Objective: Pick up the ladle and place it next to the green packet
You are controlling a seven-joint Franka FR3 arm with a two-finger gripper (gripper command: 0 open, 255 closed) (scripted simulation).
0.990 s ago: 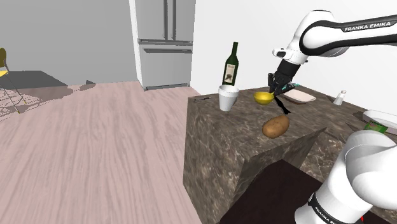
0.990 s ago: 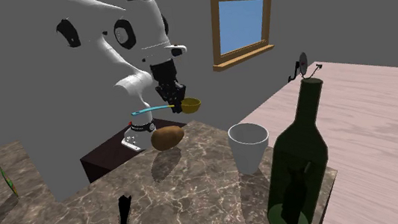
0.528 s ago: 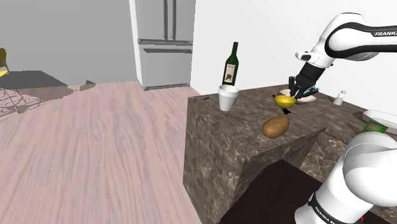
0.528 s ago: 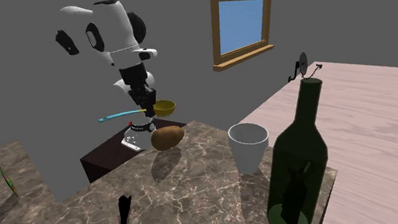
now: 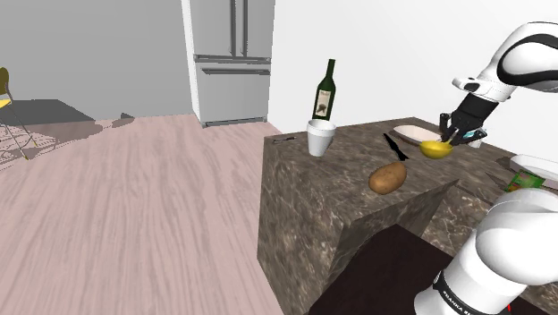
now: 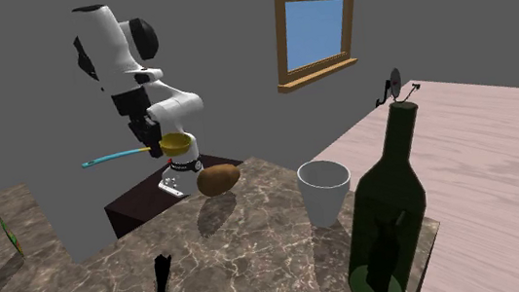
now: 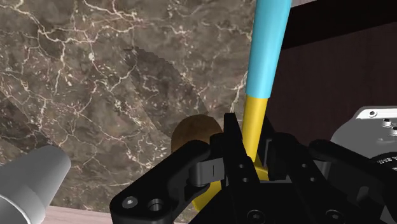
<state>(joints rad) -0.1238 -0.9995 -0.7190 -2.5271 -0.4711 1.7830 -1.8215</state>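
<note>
The black gripper [image 7: 252, 139] is clenched on the ladle [image 7: 270, 60], its fingers [image 7: 232, 137] clasping the yellow shaft just below the point where the handle turns light blue; in the second exterior view the gripper [image 6: 152, 139] carries the ladle [image 6: 175, 143] roughly level, yellow bowl toward that view's right and blue handle running out to its left; in the shoulder view the ladle [image 5: 436, 148] hangs in the air over the dark marbled counter [image 5: 340, 192], bowl just at the gripper's [image 5: 459, 135] left and close beside a pale plate [image 5: 413, 134]. A green packet [image 5: 523, 182] lies at the counter's far right in that view, apart from the ladle, with a white dish [image 5: 536, 164] just behind it; a small black utensil [image 5: 396, 146] lies near the plate; a brown potato [image 5: 387, 177] sits nearer the counter's front; a white cup [image 5: 321, 139] stands at the corner, and behind it a dark green wine bottle [image 5: 325, 92] with a pale label whose writing cannot be read. A grey refrigerator [image 5: 231, 58] stands against the back wall.
</note>
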